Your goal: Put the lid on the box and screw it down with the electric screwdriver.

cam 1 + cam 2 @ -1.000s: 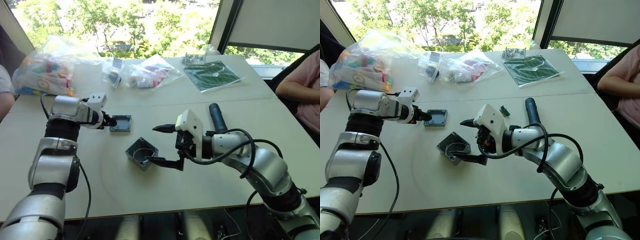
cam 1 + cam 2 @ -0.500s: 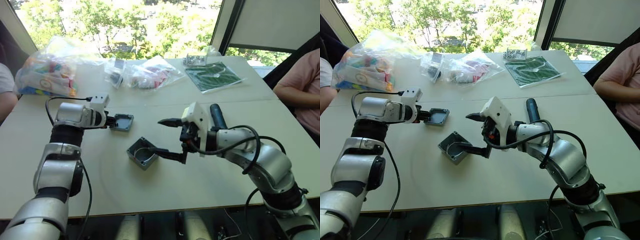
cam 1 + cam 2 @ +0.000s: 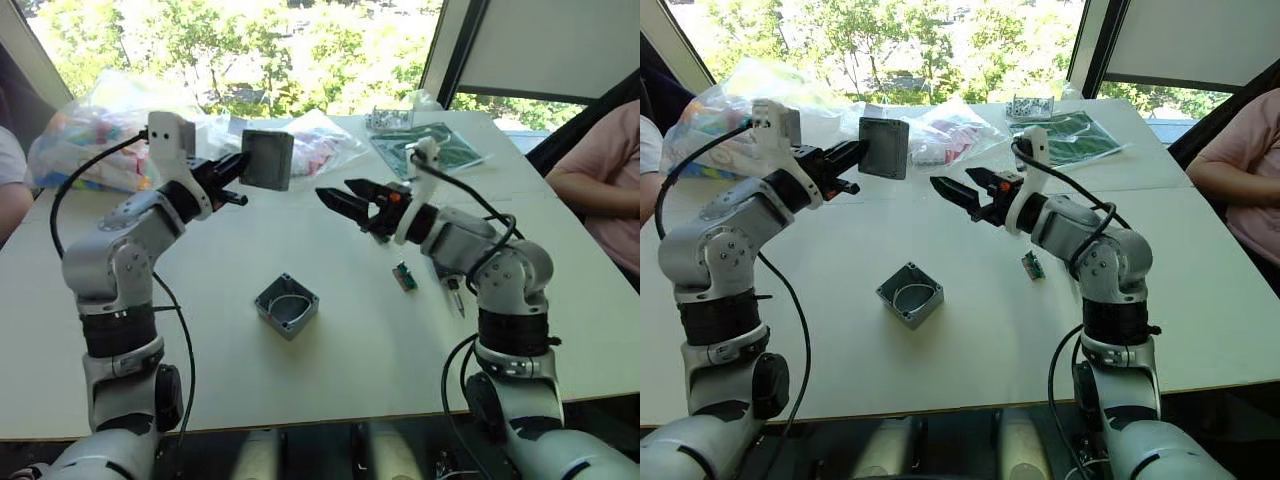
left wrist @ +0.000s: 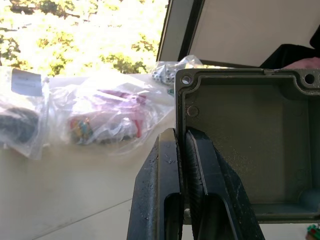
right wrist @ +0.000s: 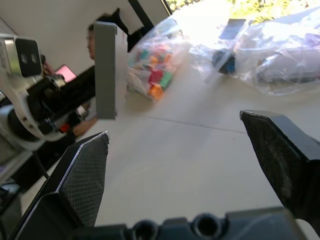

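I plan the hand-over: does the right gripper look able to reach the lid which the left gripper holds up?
Probably yes: the right gripper is open, raised and aimed at the lid, with only air between them.

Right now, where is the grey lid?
The lid is up in the air on the robot's left, pinched by the left gripper, above the table.

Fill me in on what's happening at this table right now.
The robot is partway through closing up a small grey box, which sits open on the white table. Its left hand is shut on the rim of the lid and holds it up in the air, well above and behind the box. The right hand is open and empty, raised opposite the lid. The electric screwdriver lies on the table beside the right arm, untouched, near a small green connector.
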`<state>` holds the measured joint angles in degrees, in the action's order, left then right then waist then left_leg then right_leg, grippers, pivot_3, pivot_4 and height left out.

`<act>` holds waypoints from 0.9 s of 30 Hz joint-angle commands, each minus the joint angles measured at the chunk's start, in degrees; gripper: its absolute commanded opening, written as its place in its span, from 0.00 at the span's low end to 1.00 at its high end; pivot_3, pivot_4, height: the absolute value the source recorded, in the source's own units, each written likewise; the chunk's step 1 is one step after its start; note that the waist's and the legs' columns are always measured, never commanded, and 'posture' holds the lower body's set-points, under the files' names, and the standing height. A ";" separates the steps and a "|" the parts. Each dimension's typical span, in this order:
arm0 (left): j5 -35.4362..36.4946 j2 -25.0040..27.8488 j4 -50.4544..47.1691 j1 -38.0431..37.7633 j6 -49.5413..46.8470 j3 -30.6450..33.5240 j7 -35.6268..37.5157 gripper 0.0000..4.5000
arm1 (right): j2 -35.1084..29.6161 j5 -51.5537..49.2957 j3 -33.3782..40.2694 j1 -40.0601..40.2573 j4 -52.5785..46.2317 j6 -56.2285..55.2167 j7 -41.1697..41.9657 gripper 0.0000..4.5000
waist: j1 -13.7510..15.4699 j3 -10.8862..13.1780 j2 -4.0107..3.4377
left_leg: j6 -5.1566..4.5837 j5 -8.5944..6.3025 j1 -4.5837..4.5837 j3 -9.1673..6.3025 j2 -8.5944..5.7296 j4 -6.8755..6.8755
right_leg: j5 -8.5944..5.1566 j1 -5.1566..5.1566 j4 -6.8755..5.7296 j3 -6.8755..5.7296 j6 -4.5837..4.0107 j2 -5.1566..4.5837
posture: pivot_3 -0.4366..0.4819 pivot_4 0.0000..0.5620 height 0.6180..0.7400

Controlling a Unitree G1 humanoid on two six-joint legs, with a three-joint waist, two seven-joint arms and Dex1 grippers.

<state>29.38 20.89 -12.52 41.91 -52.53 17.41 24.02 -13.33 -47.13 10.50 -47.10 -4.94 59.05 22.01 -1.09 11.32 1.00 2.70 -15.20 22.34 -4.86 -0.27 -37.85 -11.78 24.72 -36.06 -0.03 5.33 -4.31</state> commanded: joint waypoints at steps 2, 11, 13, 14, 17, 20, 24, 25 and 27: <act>0.87 0.09 -4.10 -1.54 2.25 -1.88 -0.53 0.00 | 0.31 -2.22 1.09 -3.73 2.58 1.03 0.43 1.00 | -0.05 0.00 -0.01 | 0.00 0.00 -0.03 0.00 0.01 0.08 | 0.00 0.00 0.00 0.00 0.02 0.03 | 0.48 0.27 1.00; 1.04 -0.05 -3.52 -0.99 3.86 -3.72 -1.12 0.00 | 0.20 -2.36 0.14 -4.48 3.50 1.57 1.21 1.00 | -0.05 0.00 -0.02 | -0.01 0.00 -0.01 -0.02 0.02 0.14 | 0.00 0.02 0.05 0.00 0.02 0.07 | 0.48 0.27 1.00; 0.99 -0.21 -3.12 -0.69 4.28 -4.16 -1.10 0.00 | 0.18 -2.04 -0.44 -3.98 2.91 1.71 1.18 1.00 | -0.07 0.00 -0.02 | -0.01 0.00 -0.01 -0.02 0.02 0.14 | 0.00 0.02 0.05 0.00 0.02 0.08 | 0.48 0.27 1.00; 1.03 -0.20 -2.95 -0.55 4.49 -4.40 -0.93 0.00 | 0.24 -1.97 -0.63 -3.71 2.61 1.80 1.07 1.00 | -0.07 0.00 -0.02 | -0.01 0.00 -0.01 -0.02 0.02 0.14 | 0.00 0.02 0.05 0.00 0.02 0.08 | 0.48 0.27 1.00; 1.07 -0.13 -2.46 -0.35 5.00 -4.98 -0.70 0.00 | 0.31 -2.08 -1.06 -2.96 1.59 2.04 0.74 1.00 | -0.06 0.00 -0.02 | -0.01 0.00 -0.01 -0.02 0.02 0.14 | -0.01 0.02 0.06 0.00 0.02 0.08 | 0.48 0.27 1.00; 1.10 -0.23 -2.20 -0.18 5.18 -5.53 -0.54 0.00 | 0.83 -2.62 -0.80 -2.63 0.89 2.44 -0.13 1.00 | -0.07 0.00 -0.02 | -0.01 0.00 -0.01 -0.02 0.02 0.15 | -0.01 0.02 0.06 0.00 0.02 0.08 | 0.48 0.27 1.00; 1.14 -0.27 -2.01 0.08 5.30 -5.74 -0.47 0.00 | 1.16 -2.63 -0.58 -2.42 0.40 2.51 -0.80 0.95 | -0.07 0.01 -0.02 | -0.01 0.00 -0.01 -0.03 0.03 0.16 | -0.01 0.02 0.06 0.00 0.02 0.09 | 0.48 0.27 1.00; 1.12 -0.21 -1.90 0.09 5.37 -5.74 -0.40 0.00 | 1.27 -2.60 -0.51 -2.39 0.33 2.46 -0.96 0.90 | -0.07 0.01 -0.02 | -0.01 0.00 -0.01 -0.03 0.03 0.16 | -0.01 0.02 0.07 0.00 0.02 0.10 | 0.48 0.27 1.00; 1.07 -0.06 -1.62 0.03 5.60 -5.79 -0.21 0.00 | 1.36 -2.84 -0.41 -2.09 -0.14 2.65 -1.15 0.80 | -0.06 0.01 -0.02 | -0.01 0.00 -0.01 -0.03 0.03 0.17 | -0.01 0.02 0.08 0.00 0.02 0.10 | 0.48 0.27 1.00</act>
<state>29.53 20.49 -13.45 40.33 -48.43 11.36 23.54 -12.34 -48.58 9.34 -49.00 -2.34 61.87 20.98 -1.16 11.32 0.98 2.70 -15.20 22.33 -4.89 -0.24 -37.68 -11.80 24.74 -35.98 -0.02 5.34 -4.21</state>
